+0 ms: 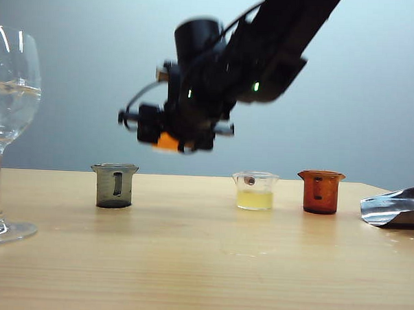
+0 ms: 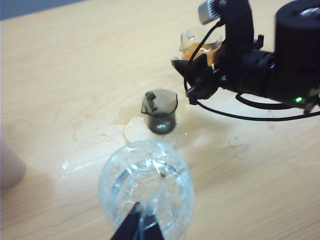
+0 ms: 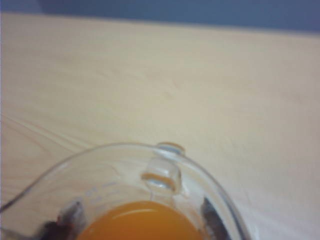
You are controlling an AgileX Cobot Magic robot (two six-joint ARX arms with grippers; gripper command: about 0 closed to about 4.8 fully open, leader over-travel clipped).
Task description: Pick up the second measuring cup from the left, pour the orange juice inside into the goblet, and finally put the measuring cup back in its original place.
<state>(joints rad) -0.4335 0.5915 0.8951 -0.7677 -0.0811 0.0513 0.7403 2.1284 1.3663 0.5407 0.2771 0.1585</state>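
Fingers [image 3: 210,220] of the right gripper [image 3: 140,225] press from both sides on the measuring cup [image 3: 165,172], so the jaws are closed around it and not fully together; in the right wrist view the dark pads show through the clear wall, and the orange juice [image 3: 142,222] fills the lower part of the cup. The cup is lifted from the table [image 1: 202,264]: in the exterior view it hangs under the black right arm, only a bit of orange visible below the gripper, above the space between the smoky grey cup [image 1: 114,185] and the clear cup with pale yellow liquid [image 1: 255,191]. A dark orange cup [image 1: 321,191] stands to the right of the yellow one, and near the right edge lies a crumpled silver foil [image 1: 396,206]. The goblet [image 1: 9,119] stands at the far left of the table, some clear liquid in its bowl. The left gripper [image 2: 142,227] is at the goblet, its dark fingers close together just at the rim of the bowl, seen from above in the left wrist view; I cannot tell if they pinch the glass or only touch it. Wet spots lie on the table around the grey cup.
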